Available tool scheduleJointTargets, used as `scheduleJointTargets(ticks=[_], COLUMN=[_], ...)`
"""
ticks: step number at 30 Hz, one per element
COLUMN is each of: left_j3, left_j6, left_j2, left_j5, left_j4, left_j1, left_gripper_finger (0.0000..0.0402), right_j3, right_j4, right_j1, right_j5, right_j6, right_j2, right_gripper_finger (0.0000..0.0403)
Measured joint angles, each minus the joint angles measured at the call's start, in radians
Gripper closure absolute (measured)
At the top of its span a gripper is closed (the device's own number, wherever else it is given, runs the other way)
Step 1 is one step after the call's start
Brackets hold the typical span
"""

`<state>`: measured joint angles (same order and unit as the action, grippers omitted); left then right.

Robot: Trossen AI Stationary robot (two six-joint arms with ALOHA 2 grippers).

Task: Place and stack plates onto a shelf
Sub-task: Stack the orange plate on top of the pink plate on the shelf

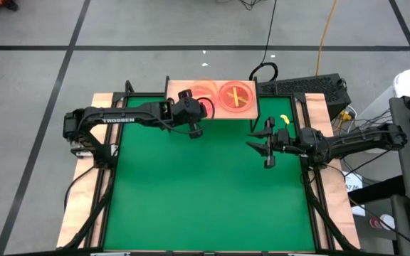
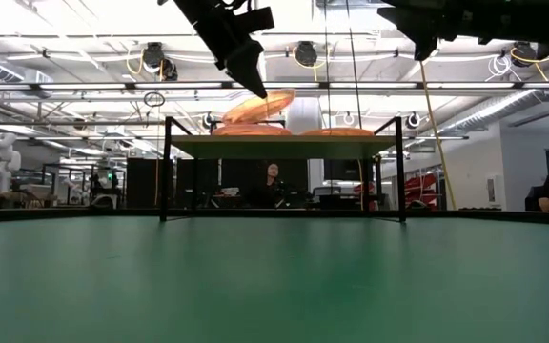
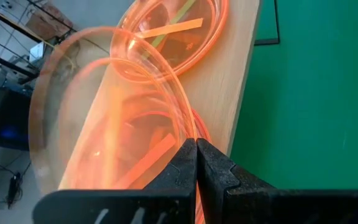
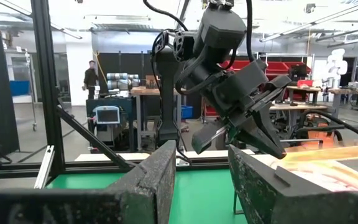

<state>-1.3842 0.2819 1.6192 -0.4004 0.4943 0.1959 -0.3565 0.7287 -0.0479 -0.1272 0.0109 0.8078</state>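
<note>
1. My left gripper (image 3: 196, 163) hangs over the left end of the small light-wood shelf on thin black legs (image 1: 256, 112), its fingers pressed together on the rim of a round translucent orange plate with a bright stripe (image 3: 98, 118). I hold that plate tilted, its low edge touching the pile beneath it.
2. I judge the task to be near its end: the plate in my grip is not yet lying flat, and it needs lowering and releasing.
3. My right gripper (image 1: 265, 147) waits over the green table (image 1: 205, 206), near the shelf's right end, fingers spread and holding nothing.
4. Counting piles: two on the shelf, a left pile of orange plates (image 2: 246, 128) under my held plate and a right pile with crossed yellow stripes on top (image 1: 235, 97).
5. Counting plates: one in my grip; how many lie in each pile I cannot tell, since they are see-through and overlap.
6. No loose plate shows on the green table, so nothing seems left to fetch.
</note>
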Motion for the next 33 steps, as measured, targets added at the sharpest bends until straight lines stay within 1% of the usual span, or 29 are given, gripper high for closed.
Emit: scheduleJointTargets(ticks=[7, 18, 29, 33], left_j3=[0.000, 0.000, 0.000, 0.000], left_j6=[-0.004, -0.022, 0.009, 0.011], left_j2=[0.000, 0.000, -0.001, -0.001], left_j5=[0.003, 0.004, 0.008, 0.009], left_j4=[-0.003, -0.016, -0.028, -0.023], left_j1=[0.000, 0.000, 0.000, 0.002], left_gripper_finger=[0.0398, 0.0398, 0.0397, 0.0376], right_j3=[0.000, 0.000, 0.000, 0.000], right_j4=[-0.006, -0.007, -0.001, -0.003], right_j1=[0.000, -0.001, -0.001, -0.001], right_j5=[0.000, 0.001, 0.001, 0.001], right_j6=[0.000, -0.044, -0.031, -0.030], right_j2=[0.000, 0.000, 0.000, 0.000], right_gripper_finger=[0.0271, 0.0271, 0.0271, 0.0271])
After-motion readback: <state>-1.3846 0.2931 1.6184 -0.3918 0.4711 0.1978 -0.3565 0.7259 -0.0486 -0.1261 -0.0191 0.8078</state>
